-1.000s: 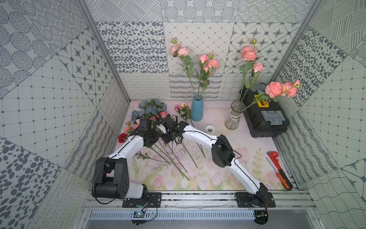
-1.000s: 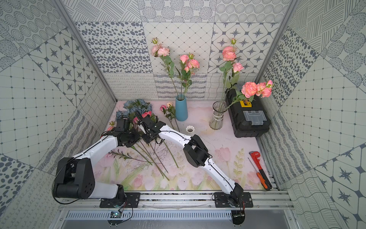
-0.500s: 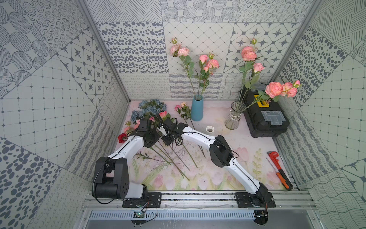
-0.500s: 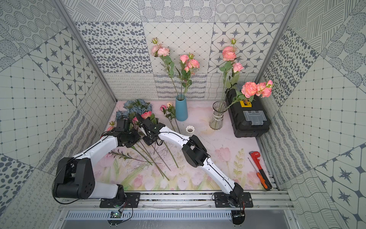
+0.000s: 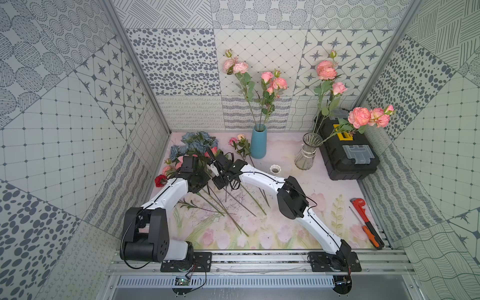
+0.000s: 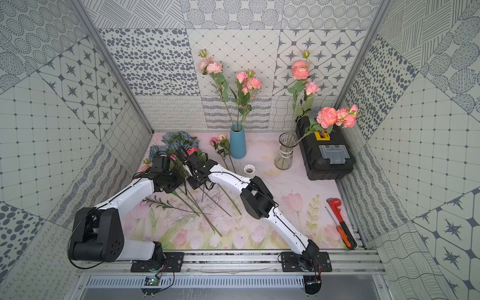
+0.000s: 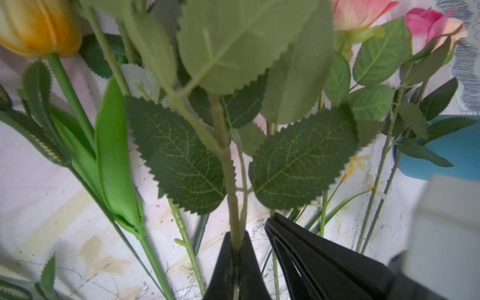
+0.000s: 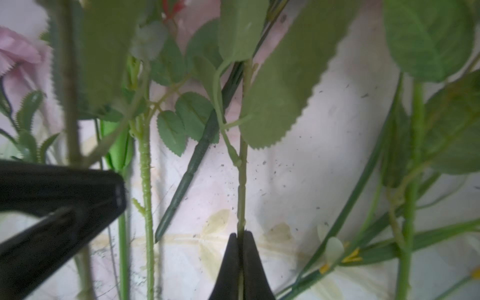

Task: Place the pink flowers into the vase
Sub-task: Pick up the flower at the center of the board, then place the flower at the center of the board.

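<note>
Loose flowers lie in a pile at the back left of the mat, with a pink bloom (image 5: 213,150) among them. Both wrists meet over this pile, and leaves hide the fingertips in both top views. My left gripper (image 7: 237,246) is shut on a green stem (image 7: 228,166) with large serrated leaves. Close beside it, my right gripper (image 8: 241,241) is shut on a thinner green stem (image 8: 242,181). Neither stem's bloom can be traced. The blue vase (image 5: 258,141) holds pink flowers (image 5: 275,80). The glass vase (image 5: 307,152) holds pink flowers (image 5: 359,117) too.
Blue-grey flowers (image 5: 197,141) and a red bloom (image 5: 160,180) lie in the pile, and a yellow tulip (image 7: 36,26). Bare stems (image 5: 228,207) fan across the mat. A small white cup (image 5: 275,169), a black toolbox (image 5: 348,153), a red wrench (image 5: 359,205) and an orange screwdriver (image 5: 371,233) are on the right.
The right gripper has closed on its stem. Both arms stay nearly where they were, and the left gripper keeps its grip.
</note>
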`<control>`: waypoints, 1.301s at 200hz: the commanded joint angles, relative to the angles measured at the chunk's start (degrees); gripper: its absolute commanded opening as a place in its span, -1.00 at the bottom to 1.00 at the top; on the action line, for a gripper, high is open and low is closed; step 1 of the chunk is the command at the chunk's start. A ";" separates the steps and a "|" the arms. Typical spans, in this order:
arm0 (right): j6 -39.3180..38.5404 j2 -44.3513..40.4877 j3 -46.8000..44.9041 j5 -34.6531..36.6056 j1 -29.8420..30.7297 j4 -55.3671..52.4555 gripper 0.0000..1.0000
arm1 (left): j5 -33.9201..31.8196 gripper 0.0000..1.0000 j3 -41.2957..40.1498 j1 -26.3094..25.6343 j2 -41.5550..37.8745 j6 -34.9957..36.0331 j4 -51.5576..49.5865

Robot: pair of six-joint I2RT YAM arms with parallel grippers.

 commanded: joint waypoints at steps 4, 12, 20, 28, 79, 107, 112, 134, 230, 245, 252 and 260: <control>2.05 -6.93 0.82 3.53 0.15 1.54 -1.00 | -0.36 -0.91 0.48 0.36 -1.27 0.64 0.06; 2.10 -7.52 1.38 4.29 0.06 1.06 -1.00 | -0.20 -0.91 0.57 0.37 -1.56 0.51 -0.03; 2.32 -7.70 2.49 5.45 -0.24 -0.07 -1.00 | 0.06 -0.91 0.69 0.40 -1.87 0.46 -0.06; 2.55 -7.66 3.93 6.18 -0.66 -1.42 -1.00 | 0.34 -0.91 0.88 0.39 -1.99 0.32 -0.15; 4.32 -5.75 7.80 12.60 -6.61 -6.24 -1.00 | 1.26 -0.90 2.74 -0.35 -2.27 0.57 -1.43; 5.02 -2.70 10.06 15.18 -10.03 -6.90 -1.00 | 1.44 -0.90 3.16 -0.45 -2.64 0.76 -2.18; 5.00 -1.82 11.07 15.40 -10.61 -7.12 -1.00 | 1.56 -0.90 3.15 -0.37 -2.68 0.76 -2.19; 4.32 1.66 15.10 17.08 -12.03 -8.25 -0.98 | 1.75 -0.90 3.28 -0.39 -2.83 1.02 -2.36; 0.93 -2.63 10.22 12.79 -10.82 -5.84 -0.21 | 2.31 -0.90 3.48 -0.63 -3.35 1.42 -2.06; 0.78 -6.46 5.65 8.92 -9.76 -3.46 -0.21 | 2.95 -0.90 3.69 -0.85 -3.76 1.76 -1.86; 0.88 -8.53 3.55 6.78 -9.39 -2.47 -0.21 | 3.36 -0.90 3.75 -0.82 -4.02 1.91 -1.68; 1.10 -10.64 1.36 4.76 -9.02 -1.25 -0.21 | 3.71 -0.91 3.67 -0.90 -4.48 2.10 -1.33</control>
